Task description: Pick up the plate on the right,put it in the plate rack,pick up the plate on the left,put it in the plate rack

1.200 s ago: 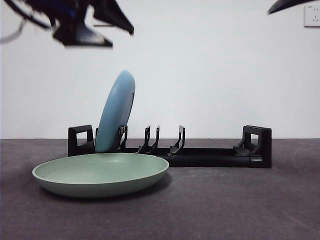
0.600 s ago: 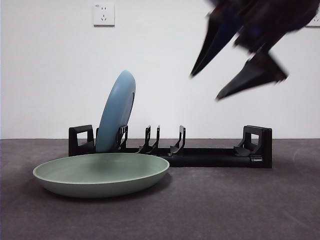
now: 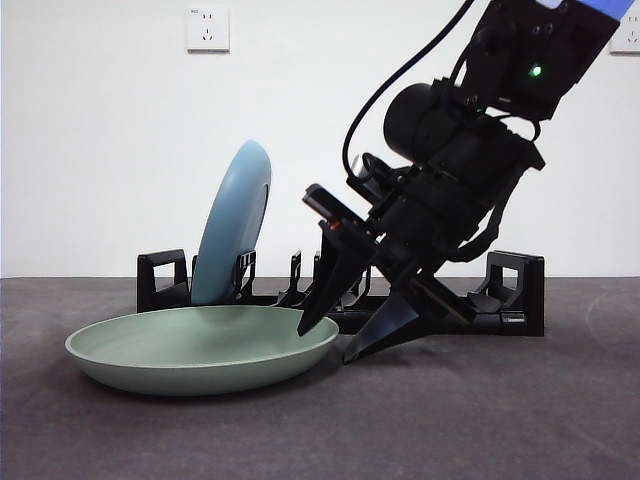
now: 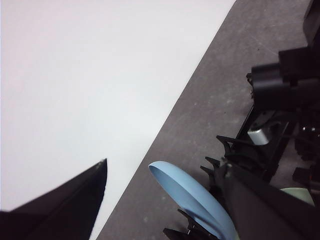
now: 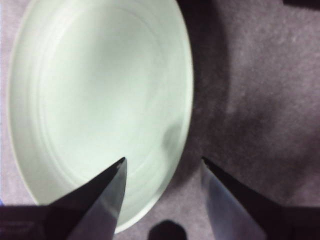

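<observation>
Green plate [image 3: 200, 347] is lying on the counter [image 3: 480, 410]; the right tool [image 3: 343, 335] is straddling its rim, jaws apart, while the left tool [image 4: 165, 200], also spread, is hanging above the blue plate [image 3: 233, 225] in the rack [image 3: 420, 312].

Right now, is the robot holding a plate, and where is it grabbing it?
Nothing is held yet. The right gripper is open, its jaws straddling the green plate's rim. The left gripper is open too, holding nothing.

The right gripper [image 3: 335, 335] is straddling the green plate's [image 3: 200, 345] right rim; the plate rack [image 3: 340, 300] is crowding just behind, its right slots standing free.
</observation>
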